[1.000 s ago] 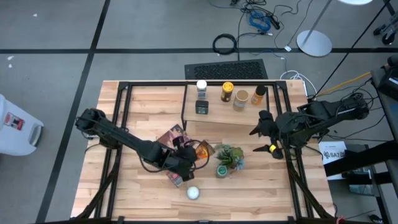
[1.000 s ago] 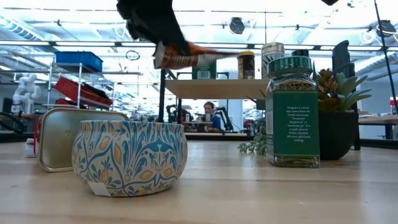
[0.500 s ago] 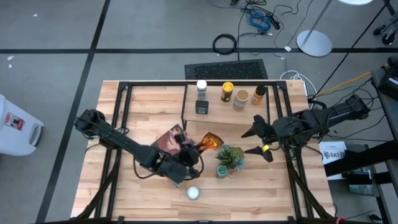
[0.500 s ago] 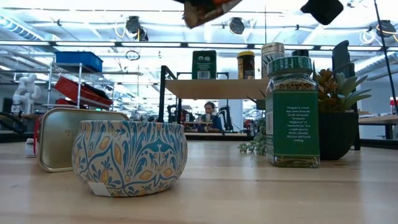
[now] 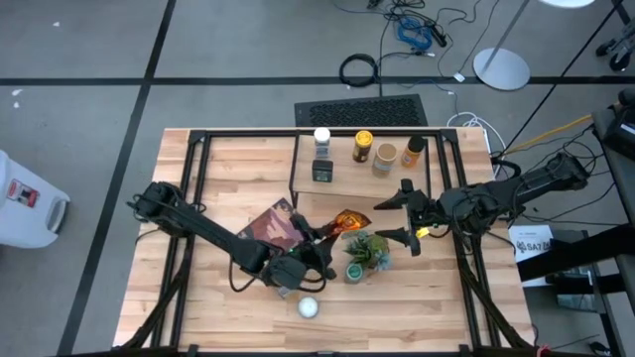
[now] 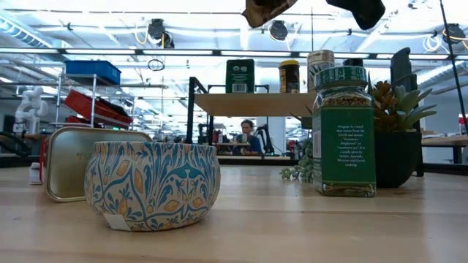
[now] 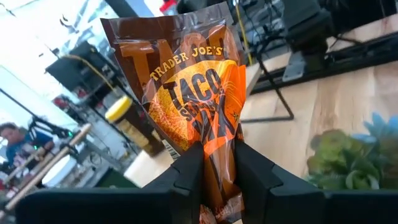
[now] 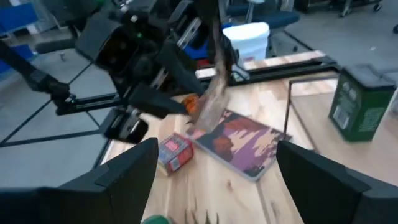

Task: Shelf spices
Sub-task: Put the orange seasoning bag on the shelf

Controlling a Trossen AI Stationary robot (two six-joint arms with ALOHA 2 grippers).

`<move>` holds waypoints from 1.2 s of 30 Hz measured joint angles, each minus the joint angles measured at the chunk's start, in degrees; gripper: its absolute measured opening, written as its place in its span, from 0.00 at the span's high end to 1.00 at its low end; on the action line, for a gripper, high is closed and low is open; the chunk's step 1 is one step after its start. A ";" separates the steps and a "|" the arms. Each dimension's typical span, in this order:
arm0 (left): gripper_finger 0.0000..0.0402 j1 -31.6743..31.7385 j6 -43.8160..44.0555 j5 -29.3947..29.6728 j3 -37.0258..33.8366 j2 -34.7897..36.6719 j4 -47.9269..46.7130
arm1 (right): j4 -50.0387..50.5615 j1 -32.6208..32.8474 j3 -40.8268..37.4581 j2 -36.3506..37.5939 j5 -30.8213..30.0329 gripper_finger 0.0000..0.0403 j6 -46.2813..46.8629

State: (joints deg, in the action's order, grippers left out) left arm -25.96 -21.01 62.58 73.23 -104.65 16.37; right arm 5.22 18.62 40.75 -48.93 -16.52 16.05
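Between my two claws hangs the orange packet (image 5: 345, 220): my left claw (image 5: 319, 236) pinches its bottom edge, long axis pointing toward my wide-open right claw (image 5: 395, 218), the shelf (image 5: 367, 183) beyond.

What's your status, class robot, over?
Left hand shut on taco packet, lifted. Right hand open, facing it. Shelf beyond; potted plant close below.

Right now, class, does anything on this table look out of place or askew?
One small red-labelled spice jar lies tipped on its side on the table, beside the maroon book, while the other jars stand upright. The left gripper holds the taco seasoning packet above the table.
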 joint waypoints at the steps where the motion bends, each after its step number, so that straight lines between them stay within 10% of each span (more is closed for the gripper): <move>1: 0.81 0.00 -1.55 0.00 0.00 -0.45 1.82 | -0.48 0.14 0.00 -0.12 -0.46 0.22 -0.42; 12: 0.81 0.15 -5.32 -2.46 0.00 -1.67 7.66 | -4.98 0.29 0.00 -3.73 -1.50 0.30 -1.89; 36: 0.81 0.28 -6.85 -4.24 0.00 -1.67 8.74 | -11.16 0.27 0.00 -5.77 -1.20 0.97 -8.57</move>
State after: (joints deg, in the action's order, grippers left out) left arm -25.67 -27.86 58.34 73.23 -106.32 25.10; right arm -5.93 18.90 40.75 -54.70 -17.72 7.48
